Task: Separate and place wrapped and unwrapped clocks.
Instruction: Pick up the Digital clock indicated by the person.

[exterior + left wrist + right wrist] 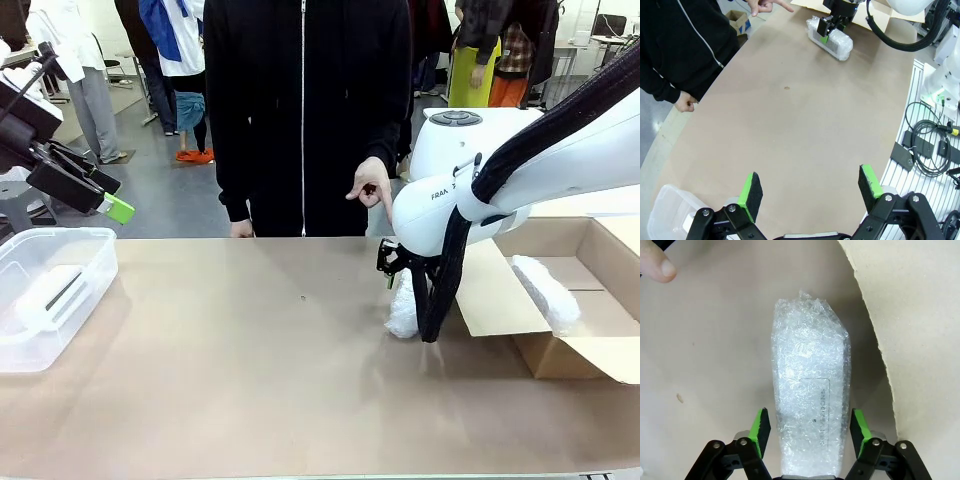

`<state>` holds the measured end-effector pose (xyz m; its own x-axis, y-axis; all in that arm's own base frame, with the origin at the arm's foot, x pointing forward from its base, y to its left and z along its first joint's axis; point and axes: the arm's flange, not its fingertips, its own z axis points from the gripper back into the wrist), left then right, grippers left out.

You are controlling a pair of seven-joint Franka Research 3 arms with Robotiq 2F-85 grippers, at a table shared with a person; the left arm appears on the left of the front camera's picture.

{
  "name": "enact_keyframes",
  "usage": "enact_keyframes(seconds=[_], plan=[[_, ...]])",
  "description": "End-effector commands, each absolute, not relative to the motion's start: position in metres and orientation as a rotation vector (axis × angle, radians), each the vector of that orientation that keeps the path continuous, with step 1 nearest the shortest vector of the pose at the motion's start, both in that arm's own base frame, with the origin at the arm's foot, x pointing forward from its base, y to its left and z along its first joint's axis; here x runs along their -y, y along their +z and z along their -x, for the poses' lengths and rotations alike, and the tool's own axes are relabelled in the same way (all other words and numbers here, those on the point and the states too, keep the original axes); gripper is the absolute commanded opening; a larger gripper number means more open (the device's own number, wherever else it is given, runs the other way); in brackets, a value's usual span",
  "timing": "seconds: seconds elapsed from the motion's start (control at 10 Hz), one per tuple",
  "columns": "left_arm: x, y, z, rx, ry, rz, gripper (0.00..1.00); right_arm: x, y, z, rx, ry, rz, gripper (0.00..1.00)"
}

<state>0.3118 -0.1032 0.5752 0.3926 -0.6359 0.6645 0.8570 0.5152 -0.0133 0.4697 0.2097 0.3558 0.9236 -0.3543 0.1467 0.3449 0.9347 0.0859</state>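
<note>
Counter [250, 380] is tan, w/ a clear plastic bin [92, 252] at robot's left edge; unwrapped clock [50, 293] lies inside it, white w/ dark screen.

Left gripper [810, 187]: jaws spread wide, nothing between the green pads, hovering over bare counter near the bin. In front view it sits high above the bin.

Right gripper [810, 427]: jaws straddle a wrapped bundle [810, 390], one pad on each long side, v. close to the wrap; can't tell if pads press it yet. Bundle lies on the counter just beside the cardboard flap, long axis running away from the wrist cam. Front view: same bundle [403, 310] under right arm, resting on the counter.

Cardboard box [600, 300] lies open at robot's right, w/ second wrapped bundle [545, 292] inside.

Far side: person in black zip jacket, one hand [372, 187] pointing down toward the right gripper, well above the counter; other hand [241, 229] at the counter's far edge.
</note>
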Motion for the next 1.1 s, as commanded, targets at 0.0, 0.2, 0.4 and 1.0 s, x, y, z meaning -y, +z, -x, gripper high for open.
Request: enact_keyframes(seconds=[0.0,0.2,0.4,1.0], plan=[[0.103,0.575,-0.313,0.662,-0.971,0.379,1.00,-0.219,0.354,-0.475,0.176,-0.374,-0.024,0.77],[0.103,0.575,-0.313,0.662,-0.971,0.379,1.00,-0.220,0.355,-0.475,0.177,-0.372,-0.012,0.58],[0.103,0.575,-0.313,0.662,-0.971,0.379,1.00,-0.219,0.357,-0.474,0.176,-0.375,-0.002,0.40],[0.103,0.575,-0.313,0.662,-0.971,0.379,1.00,-0.234,0.424,-0.448,0.233,-0.297,-0.024,0.00]])
